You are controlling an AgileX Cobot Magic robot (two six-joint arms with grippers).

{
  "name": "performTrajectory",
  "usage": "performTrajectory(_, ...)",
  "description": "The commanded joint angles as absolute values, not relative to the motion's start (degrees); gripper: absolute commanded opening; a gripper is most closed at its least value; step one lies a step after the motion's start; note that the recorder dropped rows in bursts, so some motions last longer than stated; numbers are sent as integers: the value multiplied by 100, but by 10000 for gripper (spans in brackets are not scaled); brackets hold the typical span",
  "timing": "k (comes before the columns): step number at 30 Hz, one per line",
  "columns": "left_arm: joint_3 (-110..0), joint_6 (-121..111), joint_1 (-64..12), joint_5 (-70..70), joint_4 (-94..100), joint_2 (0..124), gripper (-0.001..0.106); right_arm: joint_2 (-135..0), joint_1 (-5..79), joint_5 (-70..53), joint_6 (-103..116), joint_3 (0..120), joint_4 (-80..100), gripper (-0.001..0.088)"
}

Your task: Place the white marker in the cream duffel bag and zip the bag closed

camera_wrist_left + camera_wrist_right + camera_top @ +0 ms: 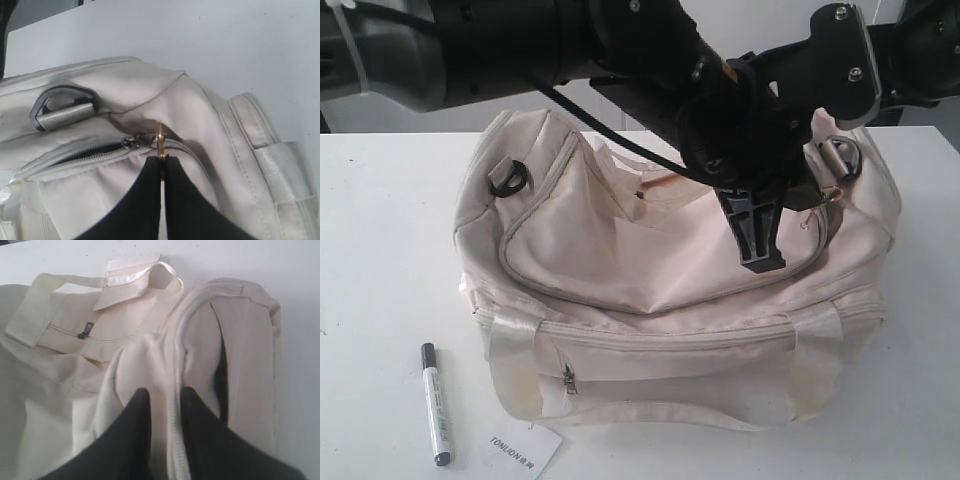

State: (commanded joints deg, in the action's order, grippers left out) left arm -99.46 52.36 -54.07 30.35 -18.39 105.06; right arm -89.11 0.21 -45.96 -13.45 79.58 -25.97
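A slim white-barrelled marker (436,403) with a black cap lies on the white bench (380,250) at the far left front. It is clear of the bag and just beside a white rectangular paper tag (523,447). The large soft cream fabric duffel bag (650,270) sits in the middle of the bench with its front zip pocket facing the exterior camera and a black D-ring (510,178) at its left end. Its curved top zipper (85,152) is partly undone, showing a dark slit. At one end of the bag, near another D-ring, the left claw (161,162) is pinched closed on the small gold zipper pull (159,137). The right claw (165,400) stands parted, with one black finger on each side of the bag's piped zipper edge (175,390). The fingers (132,430) point toward the front pocket.
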Motion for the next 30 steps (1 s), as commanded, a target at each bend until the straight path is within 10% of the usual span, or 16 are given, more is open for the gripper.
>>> performTrajectory(30, -9946, 5237, -5407, 2997, -1839, 10539, 0, -9053, 351, -5482, -2226, 7958, -3120, 523)
